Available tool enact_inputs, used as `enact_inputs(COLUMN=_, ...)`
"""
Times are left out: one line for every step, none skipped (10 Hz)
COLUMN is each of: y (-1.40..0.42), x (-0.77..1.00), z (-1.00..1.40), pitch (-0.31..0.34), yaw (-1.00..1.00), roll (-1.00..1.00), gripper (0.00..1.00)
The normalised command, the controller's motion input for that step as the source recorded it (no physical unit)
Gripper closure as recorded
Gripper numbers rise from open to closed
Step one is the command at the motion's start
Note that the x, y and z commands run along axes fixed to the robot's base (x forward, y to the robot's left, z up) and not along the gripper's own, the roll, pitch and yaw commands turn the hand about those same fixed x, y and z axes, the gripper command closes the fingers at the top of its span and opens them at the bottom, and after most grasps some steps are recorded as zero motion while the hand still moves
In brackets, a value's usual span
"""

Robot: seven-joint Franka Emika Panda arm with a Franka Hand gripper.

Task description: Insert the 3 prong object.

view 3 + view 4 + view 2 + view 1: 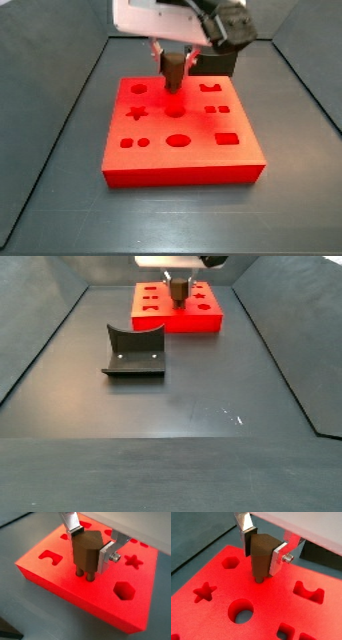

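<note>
My gripper clamps the 3 prong object upright between its fingers, and I see its prongs meeting the top of the red block, among the cut-outs, with the fixture well apart.

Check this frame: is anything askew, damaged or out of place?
Nothing stands out. The claw holds the 3 prong object upright over the red block, prongs at its top face. The block's cutouts look intact, and the fixture stands apart on the floor.
</note>
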Motion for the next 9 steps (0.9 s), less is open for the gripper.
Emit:
enact_inputs(y=-0.09, x=0.0, z=-0.99, pitch=0.0, yaw=-0.2, roll=0.08, gripper=1.0)
enact_inputs(y=-0.12, x=0.0, z=-1.0, pitch=0.0, yaw=-0.21, roll=0.07, gripper=1.0)
enact_inputs(y=-0.13, x=0.0, z=-0.99, pitch=0.0, yaw=-0.22, roll=0.04, gripper=1.0)
enact_inputs(y=-0.1, x=0.0, z=-0.83, pitch=0.0, yaw=-0.22, roll=0.0, gripper=1.0)
enact_inputs(y=-0.11, x=0.07, z=-0.88, pitch=0.0, yaw=-0.24, roll=0.0, gripper=1.0)
enact_inputs(y=-0.01, x=0.0, z=-0.87, pitch=0.001, yaw=-0.13, roll=-0.04, gripper=1.0)
enact_inputs(y=-0.02, x=-0.05, z=-0.21, pitch=0.044, yaw=-0.03, roll=0.14, gripper=1.0)
enact_inputs(y=-0.02, x=0.0, z=0.0, pitch=0.0, yaw=0.0, roll=-0.01, gripper=1.0)
enact_inputs(y=0.05, x=0.0, z=-0.15, pitch=-0.054, yaw=0.0, roll=-0.25, gripper=1.0)
